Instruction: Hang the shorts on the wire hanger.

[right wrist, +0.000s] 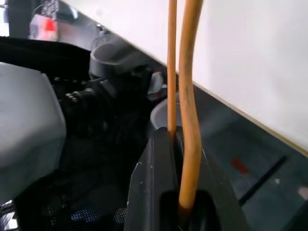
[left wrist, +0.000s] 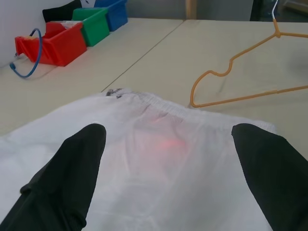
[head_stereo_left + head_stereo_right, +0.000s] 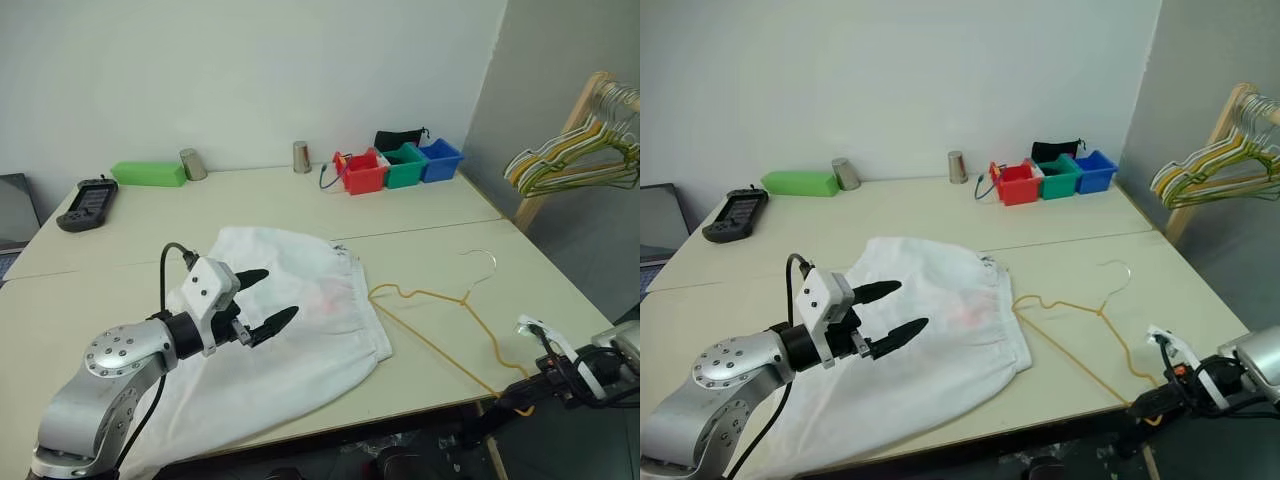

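Fingers of our left gripper (image 3: 262, 301) stand wide apart with nothing between them, hovering well above the shorts (image 3: 290, 330). In the left wrist view the two black fingertips (image 2: 82, 159) frame the gathered waistband and its small pink-orange mark.

Our right gripper (image 3: 520, 396) sits at the near right edge of the table (image 3: 420, 210), clamped together on the wire hanger (image 3: 440, 320); the right wrist view shows the yellow-gold wire (image 1: 185, 96) running into the closed black fingers, beyond the table's edge.

We see the shorts spread flat on the near left part of the table, waistband toward the hanger. The hanger lies on the tabletop just beside them, one notched shoulder close to the waistband, its silvery hook pointing away from us.

Further out, red, green and blue bins (image 3: 400, 165) stand at the far edge, and bunched hangers (image 3: 580, 155) hang at the right.
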You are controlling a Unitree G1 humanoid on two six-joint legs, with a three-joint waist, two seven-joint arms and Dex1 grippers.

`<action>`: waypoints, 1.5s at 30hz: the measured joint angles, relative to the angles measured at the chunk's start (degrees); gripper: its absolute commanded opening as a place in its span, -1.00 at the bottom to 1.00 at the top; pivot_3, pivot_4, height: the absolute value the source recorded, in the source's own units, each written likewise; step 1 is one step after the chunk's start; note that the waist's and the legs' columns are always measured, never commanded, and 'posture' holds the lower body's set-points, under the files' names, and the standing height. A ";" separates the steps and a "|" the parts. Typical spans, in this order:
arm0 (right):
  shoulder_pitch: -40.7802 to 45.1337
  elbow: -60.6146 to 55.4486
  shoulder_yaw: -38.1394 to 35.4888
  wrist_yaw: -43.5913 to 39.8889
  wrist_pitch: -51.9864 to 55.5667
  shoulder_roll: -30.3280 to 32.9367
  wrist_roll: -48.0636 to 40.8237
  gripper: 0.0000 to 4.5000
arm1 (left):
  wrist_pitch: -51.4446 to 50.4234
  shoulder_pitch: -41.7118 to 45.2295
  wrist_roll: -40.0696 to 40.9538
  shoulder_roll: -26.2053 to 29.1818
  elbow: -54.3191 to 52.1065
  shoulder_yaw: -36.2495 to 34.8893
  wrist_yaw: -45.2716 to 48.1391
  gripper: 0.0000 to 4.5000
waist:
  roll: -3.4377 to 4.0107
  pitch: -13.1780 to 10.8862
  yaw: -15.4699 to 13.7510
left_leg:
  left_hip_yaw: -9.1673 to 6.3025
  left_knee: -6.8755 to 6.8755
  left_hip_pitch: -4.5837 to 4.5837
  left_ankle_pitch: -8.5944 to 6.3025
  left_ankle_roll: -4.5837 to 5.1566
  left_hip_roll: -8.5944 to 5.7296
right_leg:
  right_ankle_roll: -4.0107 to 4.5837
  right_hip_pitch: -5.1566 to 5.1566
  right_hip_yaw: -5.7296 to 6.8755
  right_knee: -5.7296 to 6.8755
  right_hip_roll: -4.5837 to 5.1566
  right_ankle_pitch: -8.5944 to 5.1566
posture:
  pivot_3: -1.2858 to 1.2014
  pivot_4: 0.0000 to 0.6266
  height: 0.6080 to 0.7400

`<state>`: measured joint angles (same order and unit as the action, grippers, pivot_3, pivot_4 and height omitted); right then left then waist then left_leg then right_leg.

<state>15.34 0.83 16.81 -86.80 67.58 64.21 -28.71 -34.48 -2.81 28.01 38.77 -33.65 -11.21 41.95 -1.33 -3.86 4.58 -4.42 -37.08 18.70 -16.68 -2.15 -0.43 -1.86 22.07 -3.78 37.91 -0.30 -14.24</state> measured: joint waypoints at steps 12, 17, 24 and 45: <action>1.23 0.22 -0.09 4.91 1.61 -4.27 -2.31 -1.00 | 1.36 -5.76 -0.07 0.64 -0.03 -0.66 1.16 0.99 | -0.05 -0.17 -0.95 | -0.03 0.00 0.04 0.00 0.00 -0.01 | 0.02 0.11 -0.01 -0.07 -0.01 -0.01 | 0.04 -0.87 1.00; 0.74 3.59 -1.23 3.99 0.25 -0.69 -2.17 -1.00 | 2.32 -8.28 -0.25 1.33 -0.04 -1.62 1.37 0.99 | 0.04 -0.36 -1.41 | -0.01 0.01 0.06 0.00 0.00 0.00 | 0.17 0.13 -0.01 -0.15 0.00 -0.10 | 0.04 -0.86 1.00; -0.65 6.68 -0.30 4.01 -2.08 -0.50 -1.35 -1.00 | 2.55 -8.18 -0.23 1.50 -0.05 -1.61 1.29 0.99 | 0.11 -0.56 -1.48 | 0.01 0.02 0.08 0.00 0.00 0.01 | 0.32 0.13 -0.03 -0.15 -0.01 -0.19 | 0.05 -0.84 1.00; 2.41 0.22 -0.06 4.60 9.54 -6.78 -9.42 -1.00 | 3.75 -9.20 -0.53 2.12 -0.61 -1.95 1.34 0.99 | -0.14 -1.14 -2.01 | -0.08 0.04 0.11 0.00 -0.01 0.06 | 0.32 0.17 0.01 -0.19 -0.08 -0.19 | 0.08 -0.88 1.00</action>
<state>17.75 1.05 16.74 -82.21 77.12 57.43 -38.13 -30.72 -12.02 27.48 40.89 -34.26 -13.16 43.29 -1.46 -4.99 2.57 -4.49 -37.04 18.81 -16.68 -2.16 -0.37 -1.54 22.24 -3.76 37.72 -0.38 -14.43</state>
